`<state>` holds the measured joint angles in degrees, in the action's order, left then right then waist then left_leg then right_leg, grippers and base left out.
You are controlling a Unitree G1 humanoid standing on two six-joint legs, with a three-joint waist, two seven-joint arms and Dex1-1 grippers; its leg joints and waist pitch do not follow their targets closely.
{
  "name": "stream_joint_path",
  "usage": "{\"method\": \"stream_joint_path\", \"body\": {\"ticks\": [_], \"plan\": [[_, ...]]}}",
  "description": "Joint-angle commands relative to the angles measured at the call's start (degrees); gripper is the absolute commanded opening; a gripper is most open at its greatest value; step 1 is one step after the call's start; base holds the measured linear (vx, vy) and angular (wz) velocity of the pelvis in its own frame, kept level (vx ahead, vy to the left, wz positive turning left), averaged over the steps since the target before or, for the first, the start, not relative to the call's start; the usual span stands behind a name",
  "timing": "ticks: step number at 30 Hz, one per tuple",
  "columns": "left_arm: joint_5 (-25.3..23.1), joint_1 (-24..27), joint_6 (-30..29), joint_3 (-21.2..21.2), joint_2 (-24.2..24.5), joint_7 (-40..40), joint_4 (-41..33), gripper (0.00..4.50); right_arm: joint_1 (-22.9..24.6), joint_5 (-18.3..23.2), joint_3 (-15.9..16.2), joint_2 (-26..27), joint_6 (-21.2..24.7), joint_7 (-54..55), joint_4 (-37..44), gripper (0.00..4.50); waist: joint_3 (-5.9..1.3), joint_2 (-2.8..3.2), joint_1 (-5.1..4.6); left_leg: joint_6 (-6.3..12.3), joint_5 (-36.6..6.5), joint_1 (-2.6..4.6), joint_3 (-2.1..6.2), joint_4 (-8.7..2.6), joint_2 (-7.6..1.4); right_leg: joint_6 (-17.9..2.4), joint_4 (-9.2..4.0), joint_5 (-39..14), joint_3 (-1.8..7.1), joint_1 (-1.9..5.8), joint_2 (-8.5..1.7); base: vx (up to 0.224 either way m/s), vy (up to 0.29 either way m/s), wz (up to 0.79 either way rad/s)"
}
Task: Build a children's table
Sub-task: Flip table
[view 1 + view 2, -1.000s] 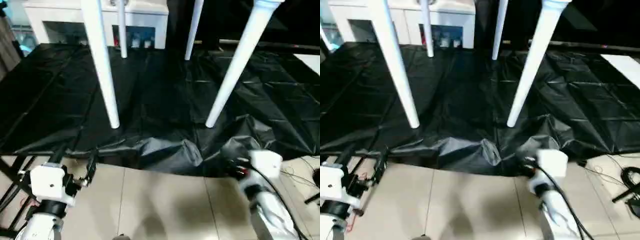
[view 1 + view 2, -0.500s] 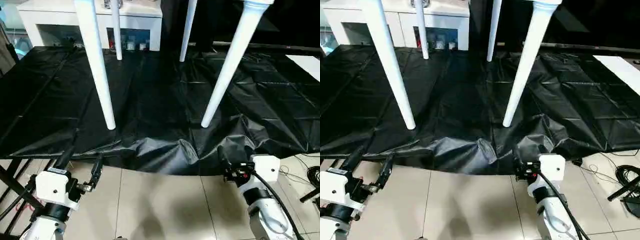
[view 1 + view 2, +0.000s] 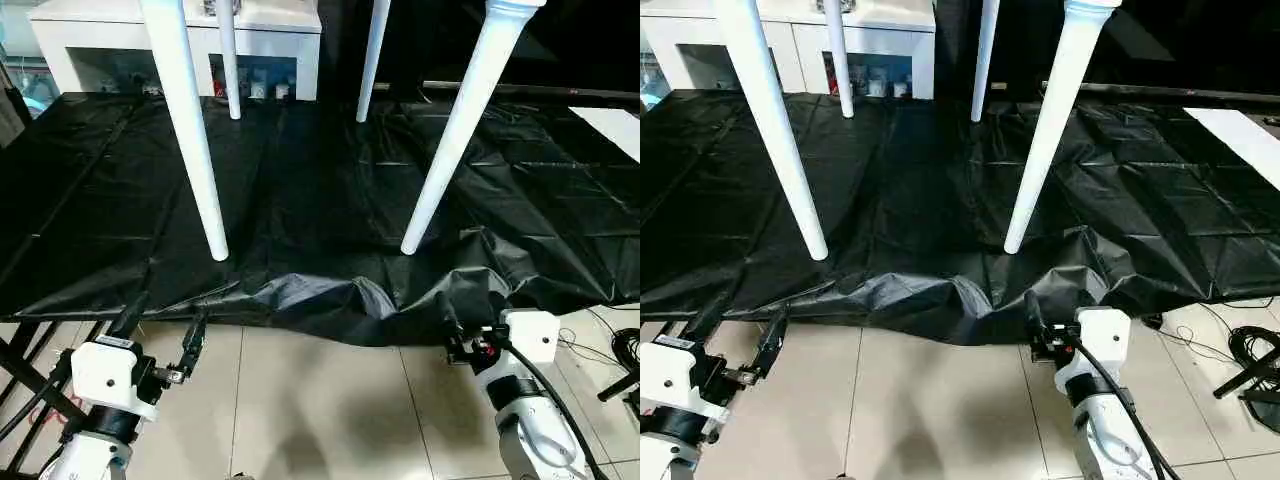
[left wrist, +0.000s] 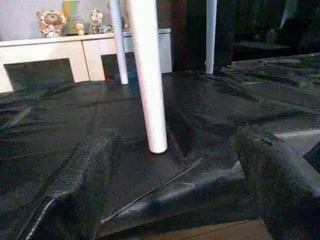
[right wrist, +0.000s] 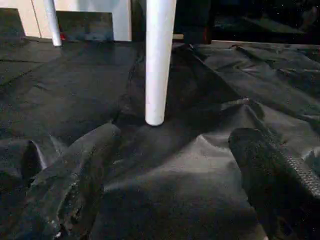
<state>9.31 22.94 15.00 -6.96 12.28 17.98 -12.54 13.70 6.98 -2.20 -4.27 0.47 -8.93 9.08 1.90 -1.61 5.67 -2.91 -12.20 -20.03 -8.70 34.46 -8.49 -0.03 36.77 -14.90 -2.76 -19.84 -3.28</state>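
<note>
The children's table stands upright on a black sheet [image 3: 320, 200], its top out of view above. Its four white tapered legs reach down to the sheet: near left leg [image 3: 190, 130], near right leg [image 3: 455, 130], and two far legs [image 3: 229, 60] [image 3: 373, 60]. My left gripper [image 3: 160, 330] hangs low at the sheet's front edge, open and holding nothing, facing the near left leg [image 4: 147, 75]. My right gripper [image 3: 1055, 310] is open and holds nothing too, over the rumpled front edge, facing the near right leg [image 5: 159, 60].
A white cabinet [image 3: 270, 30] with small figures on top stands behind the sheet. Pale floor tiles [image 3: 320, 400] lie under my arms. Cables [image 3: 1250, 350] trail at the right, black stand bars [image 3: 20, 360] cross at the left, and a white panel [image 3: 610, 125] lies at the far right.
The whole picture has shifted and steadied, so the camera moved. The table stands where it was, and both grippers stay open near the sheet's front edge.
</note>
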Motion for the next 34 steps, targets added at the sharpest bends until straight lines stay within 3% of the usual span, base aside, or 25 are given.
{"method": "stream_joint_path", "body": {"ticks": [1,34], "plan": [[0.1,-0.21,0.39,-0.24,0.18,0.2,0.0,4.11,0.04,-0.17,-0.19,-0.28,-0.49,0.17,1.37,4.05,-0.9,0.59,0.03,-0.07,-20.93,0.18,2.12,-5.71,-4.83,-5.05,-6.07,-12.95,3.87,0.2,-5.3,0.0,0.0,0.0],[0.1,-0.21,0.39,-0.24,0.18,0.2,0.0,4.11,0.04,-0.17,-0.19,-0.28,-0.49,0.17,1.37,4.05,-0.84,0.58,0.03,-0.03,-21.05,0.17,2.06,-5.75,-4.86,-5.02,-6.12,-13.17,3.98,0.13,-5.32,0.0,0.0,0.0]]}}
